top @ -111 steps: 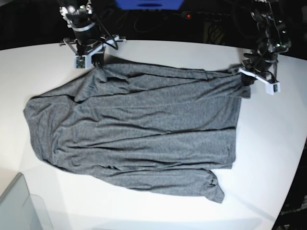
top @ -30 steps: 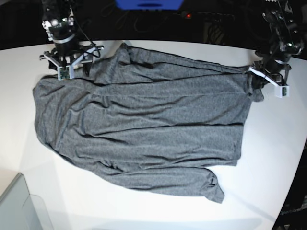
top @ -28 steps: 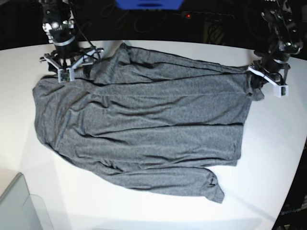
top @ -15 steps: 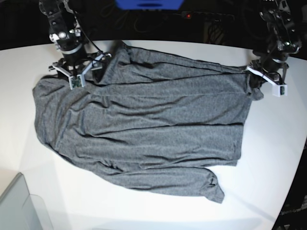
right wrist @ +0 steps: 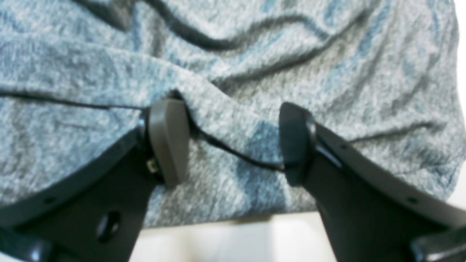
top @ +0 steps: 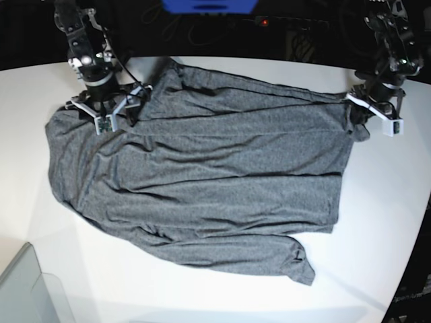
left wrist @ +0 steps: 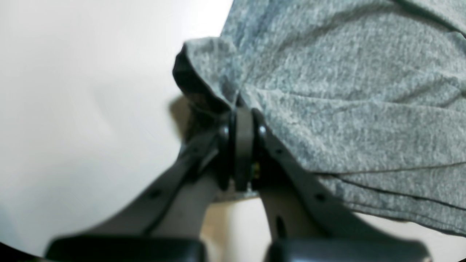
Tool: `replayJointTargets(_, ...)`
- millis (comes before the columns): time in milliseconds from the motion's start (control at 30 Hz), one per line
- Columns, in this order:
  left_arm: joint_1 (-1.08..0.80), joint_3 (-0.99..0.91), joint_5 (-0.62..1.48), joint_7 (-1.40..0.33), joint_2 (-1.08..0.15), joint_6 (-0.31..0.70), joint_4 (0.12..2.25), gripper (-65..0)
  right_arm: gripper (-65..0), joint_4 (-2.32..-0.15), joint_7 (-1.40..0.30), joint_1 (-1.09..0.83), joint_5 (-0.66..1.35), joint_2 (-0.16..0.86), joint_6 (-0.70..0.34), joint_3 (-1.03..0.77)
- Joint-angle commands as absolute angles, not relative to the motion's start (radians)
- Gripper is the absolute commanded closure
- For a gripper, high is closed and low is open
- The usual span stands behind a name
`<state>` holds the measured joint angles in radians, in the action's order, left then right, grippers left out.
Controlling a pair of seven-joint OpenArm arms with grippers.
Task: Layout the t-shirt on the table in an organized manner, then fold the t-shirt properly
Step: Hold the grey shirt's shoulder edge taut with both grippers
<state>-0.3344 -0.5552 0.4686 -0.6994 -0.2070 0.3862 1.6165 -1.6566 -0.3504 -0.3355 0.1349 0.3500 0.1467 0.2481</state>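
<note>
The dark grey t-shirt [top: 202,175] lies spread wide over the white table [top: 377,222], wrinkled, with one sleeve along the front. At the far right my left gripper [top: 355,116] is shut on the shirt's corner; the left wrist view shows the gripper [left wrist: 242,112] pinching the fabric edge [left wrist: 327,91] just above the table [left wrist: 91,91]. My right gripper [top: 108,116] is over the shirt's back left part. In the right wrist view it [right wrist: 233,142] stands open, its fingers [right wrist: 167,142] pressed down on either side of a raised fold of the t-shirt [right wrist: 255,54].
A translucent grey bin corner [top: 27,289] sits at the front left. Dark equipment and cables lie beyond the table's back edge [top: 269,62]. Bare white tabletop shows right of and in front of the shirt.
My right gripper has moved from the table's back left edge toward the front, onto the shirt. The left gripper keeps its hold in place. Earlier the shirt was pulled to the right.
</note>
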Motion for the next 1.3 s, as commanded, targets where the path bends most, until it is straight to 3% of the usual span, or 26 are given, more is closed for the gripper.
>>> replayJointTargets(0, -0.329, -0.561, 0.481, -0.677, -0.219, 0.387, 1.632, -0.2, -36.8, -1.672, -0.325, -0.329, 0.127, 0.360, 0.148, 0.243)
replayJointTargets(100, -0.328, -0.561, 0.481, -0.677, -0.208, 0.387, 1.632, -0.2, -28.0, -1.672, -0.323, -0.328, 0.127, 0.360, 0.148, 0.243)
replayJointTargets(333, -0.332, -0.561, 0.490, -0.677, -0.206, 0.387, 1.638, -0.2, 0.0, -1.676, -0.321, -0.334, 0.127, 0.360, 0.148, 0.239)
replayJointTargets(533, -0.334, -0.561, 0.492, -0.677, -0.206, 0.395, 1.646, -0.9, 0.0, -1.702, -0.320, -0.374, 0.128, 0.354, 0.148, 0.165)
replayJointTargets(733, -0.334, -0.561, 0.492, -0.677, -0.180, 0.397, 1.646, -13.7, 0.0, -1.758, -0.318, -0.417, 0.128, 0.358, 0.148, 0.119)
replayJointTargets(833, -0.341, -0.561, 0.492, -0.677, -0.179, 0.397, 1.646, -17.0, 0.0, -1.751, -0.318, -0.417, 0.128, 0.358, 0.148, 0.120)
replayJointTargets(1267, -0.369, -0.625, 0.490, -0.677, -0.177, 0.397, 1.633, -17.2, 0.0, -1.748, -0.320, -0.418, 0.128, 0.354, 0.148, 0.125)
